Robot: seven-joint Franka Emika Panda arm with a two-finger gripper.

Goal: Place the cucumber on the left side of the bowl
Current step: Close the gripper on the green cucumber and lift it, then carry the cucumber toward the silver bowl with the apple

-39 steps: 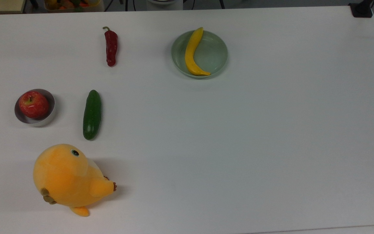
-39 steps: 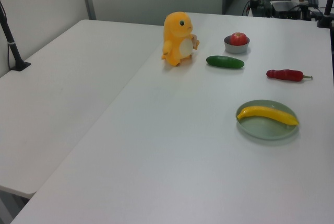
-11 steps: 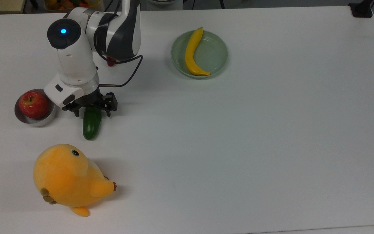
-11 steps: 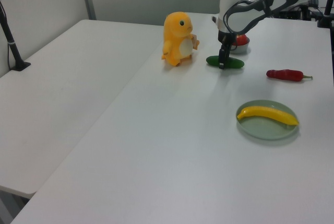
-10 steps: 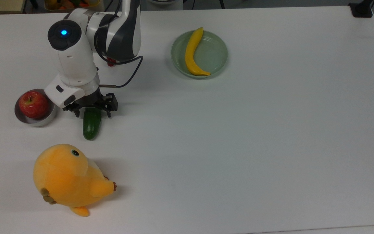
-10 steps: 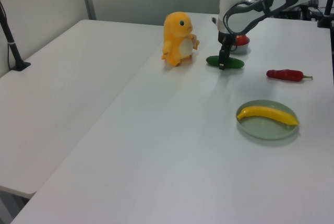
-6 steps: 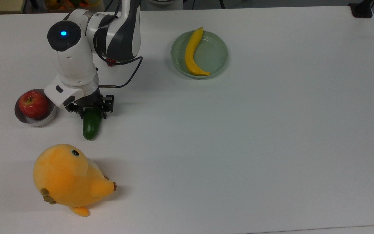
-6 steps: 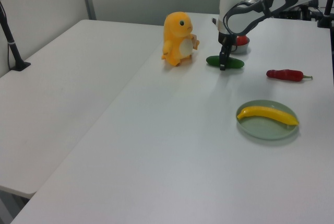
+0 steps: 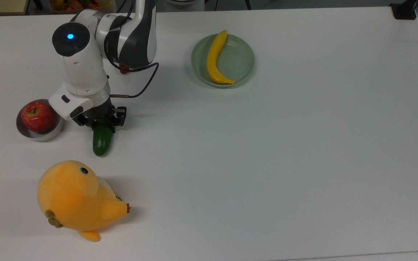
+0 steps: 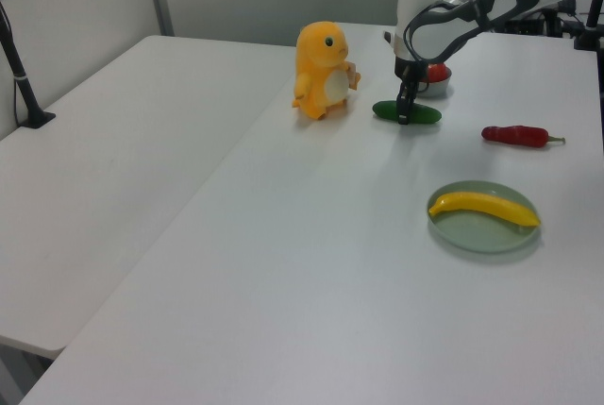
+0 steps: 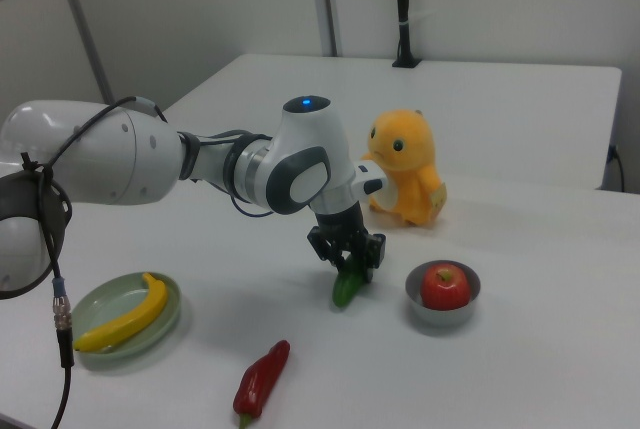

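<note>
Claw (image 11: 348, 262) clamped around cucumber (image 11: 346, 288)

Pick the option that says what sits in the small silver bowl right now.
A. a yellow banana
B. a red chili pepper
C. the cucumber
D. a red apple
D. In the top view a red apple sits inside the silver bowl, while the cucumber lies on the table beside it, under the gripper.
</note>
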